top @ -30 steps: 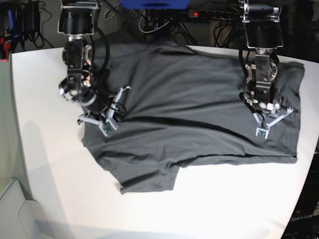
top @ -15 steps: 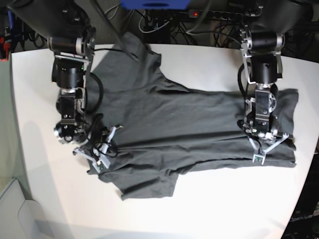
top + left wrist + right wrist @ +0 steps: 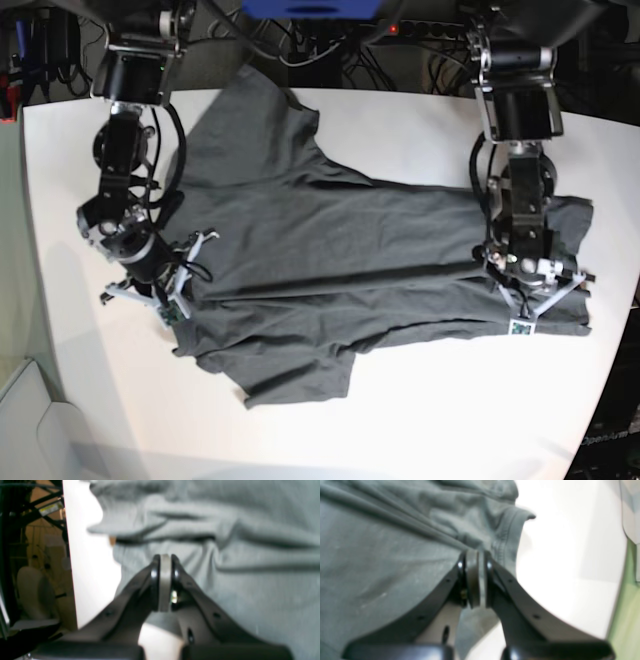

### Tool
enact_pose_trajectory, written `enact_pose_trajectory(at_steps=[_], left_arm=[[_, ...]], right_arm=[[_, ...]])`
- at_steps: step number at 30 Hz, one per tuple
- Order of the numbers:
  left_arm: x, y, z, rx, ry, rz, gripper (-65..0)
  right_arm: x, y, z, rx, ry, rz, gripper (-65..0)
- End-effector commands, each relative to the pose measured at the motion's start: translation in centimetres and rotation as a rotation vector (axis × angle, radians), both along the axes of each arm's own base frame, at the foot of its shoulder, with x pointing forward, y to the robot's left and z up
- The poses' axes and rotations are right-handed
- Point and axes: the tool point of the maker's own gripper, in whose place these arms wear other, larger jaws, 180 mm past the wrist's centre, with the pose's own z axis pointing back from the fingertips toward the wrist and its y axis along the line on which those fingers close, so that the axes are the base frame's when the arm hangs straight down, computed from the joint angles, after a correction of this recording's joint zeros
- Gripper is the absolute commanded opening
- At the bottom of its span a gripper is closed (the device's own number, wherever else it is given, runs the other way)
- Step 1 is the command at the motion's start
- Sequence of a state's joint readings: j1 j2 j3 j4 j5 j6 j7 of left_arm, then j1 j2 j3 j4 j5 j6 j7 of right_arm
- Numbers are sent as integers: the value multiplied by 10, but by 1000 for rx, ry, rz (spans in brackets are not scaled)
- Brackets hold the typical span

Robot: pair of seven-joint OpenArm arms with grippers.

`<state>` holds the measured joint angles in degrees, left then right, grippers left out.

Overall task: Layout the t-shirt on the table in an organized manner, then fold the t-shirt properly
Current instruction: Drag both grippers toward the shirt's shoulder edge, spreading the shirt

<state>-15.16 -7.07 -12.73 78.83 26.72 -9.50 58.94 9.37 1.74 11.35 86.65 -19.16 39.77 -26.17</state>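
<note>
Evidently mid-fold: both grippers, left (image 3: 522,318) and right (image 3: 172,300), are closed and empty above the t-shirt (image 3: 340,240), doubled toward the table's (image 3: 420,430) near edge; sleeves and final folds remain.

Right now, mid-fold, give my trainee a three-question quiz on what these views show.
1. True or false: both hands are shut on the t-shirt.
2. In the base view, which hand is near the shirt's sleeve side, on that view's left? A) left hand B) right hand C) neither
3. Fill in: the t-shirt lies on the white ____.

Key:
1. False: in each wrist view the pads are about shut with no fabric between them.
2. B
3. table
</note>
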Motion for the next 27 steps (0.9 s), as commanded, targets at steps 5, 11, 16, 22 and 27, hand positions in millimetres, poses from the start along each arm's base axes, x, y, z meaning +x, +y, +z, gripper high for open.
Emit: enact_pose_trajectory(at_steps=[5,11,16,22,27], left_arm=[[-23,12,31,77,-59,15,-575],[-64,17,40,118,-46,26,-183],[-79,32,39,157,-23,32,-4],[-96,64,29,154,64,51,0],[-93,81,13,121,66,61,0]], right_arm=[[-28,-5,-3,-33,28,-15,-540],[-64,-6,-12,-62,88,-43,-377],[-84,-6,-14,-84,126,-61,-296],[-104,-32,-30,-116,223,-144,-283],[-108,-37,-34,-119,241,-159,-283]])
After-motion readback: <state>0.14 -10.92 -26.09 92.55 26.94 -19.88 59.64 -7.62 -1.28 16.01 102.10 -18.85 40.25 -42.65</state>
